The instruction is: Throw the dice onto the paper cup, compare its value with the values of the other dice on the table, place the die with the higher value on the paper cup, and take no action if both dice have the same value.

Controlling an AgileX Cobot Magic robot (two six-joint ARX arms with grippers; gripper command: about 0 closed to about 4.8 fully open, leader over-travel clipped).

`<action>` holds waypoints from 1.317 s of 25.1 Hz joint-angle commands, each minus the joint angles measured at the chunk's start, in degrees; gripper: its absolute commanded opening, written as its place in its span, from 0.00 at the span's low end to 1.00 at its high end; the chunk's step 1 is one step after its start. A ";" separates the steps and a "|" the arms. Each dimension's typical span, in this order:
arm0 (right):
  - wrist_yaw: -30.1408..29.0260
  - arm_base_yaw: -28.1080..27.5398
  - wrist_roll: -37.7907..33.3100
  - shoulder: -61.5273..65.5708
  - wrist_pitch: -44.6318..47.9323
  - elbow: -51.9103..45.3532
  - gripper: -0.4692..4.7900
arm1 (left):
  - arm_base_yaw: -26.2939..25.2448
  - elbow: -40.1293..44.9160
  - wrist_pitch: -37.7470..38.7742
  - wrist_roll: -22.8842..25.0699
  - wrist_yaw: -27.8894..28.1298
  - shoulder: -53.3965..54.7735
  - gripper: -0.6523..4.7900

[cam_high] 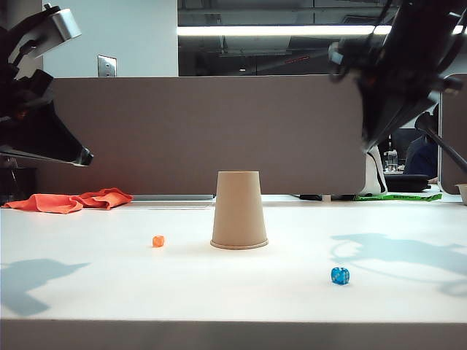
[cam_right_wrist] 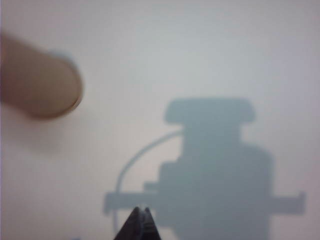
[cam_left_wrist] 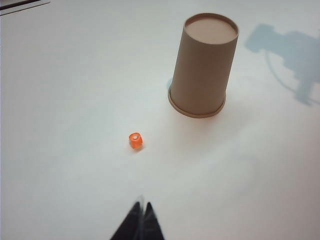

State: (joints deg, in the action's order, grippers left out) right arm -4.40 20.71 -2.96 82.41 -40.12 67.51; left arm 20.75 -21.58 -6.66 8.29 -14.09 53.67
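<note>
Both grippers, left (cam_left_wrist: 141,212) and right (cam_right_wrist: 140,216), hang above the bench (cam_high: 87,292), jaws closed, empty. Blue die (cam_high: 340,275) and orange die (cam_high: 158,241) flank the upturned cup (cam_high: 238,210).

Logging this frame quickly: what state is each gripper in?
Left gripper: shut, empty, above the table.
Right gripper: shut, empty, raised over the table.

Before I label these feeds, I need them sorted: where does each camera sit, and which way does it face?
Exterior view: low at the table edge, facing the paper cup, both dice, both raised arms.
Left wrist view: above the table, looking down at the orange die; shut left gripper tips show.
Right wrist view: high, blurred, looking down; shut right gripper tips show.
All three share the upside-down cup.
</note>
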 commanded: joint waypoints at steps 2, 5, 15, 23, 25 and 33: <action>-2.58 1.64 0.66 -3.32 -10.03 0.04 0.08 | 0.09 -0.22 -0.70 0.04 -0.09 -0.13 0.11; -2.36 3.34 1.44 -4.70 -13.09 -0.13 0.08 | 0.09 -0.22 -0.70 0.04 -0.09 -0.13 0.11; 6.16 14.36 0.72 -8.22 -9.94 -8.81 0.08 | 0.09 -0.22 -0.70 0.04 -0.07 -0.13 0.11; 11.82 19.19 -3.28 -11.30 4.81 -18.64 0.08 | 0.07 -0.22 -0.70 0.04 -0.09 -0.13 0.11; 11.65 19.23 -4.00 -11.65 6.71 -20.52 0.08 | 0.07 -0.22 -0.70 0.04 -0.09 -0.13 0.11; 7.39 19.32 -5.46 -16.44 10.49 -26.01 0.08 | 0.07 -0.22 -0.68 0.04 -0.09 -0.13 0.11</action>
State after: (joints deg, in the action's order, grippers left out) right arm 4.38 39.97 -7.53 67.66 -31.88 41.85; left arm 20.75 -21.58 -6.66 8.29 -14.09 53.67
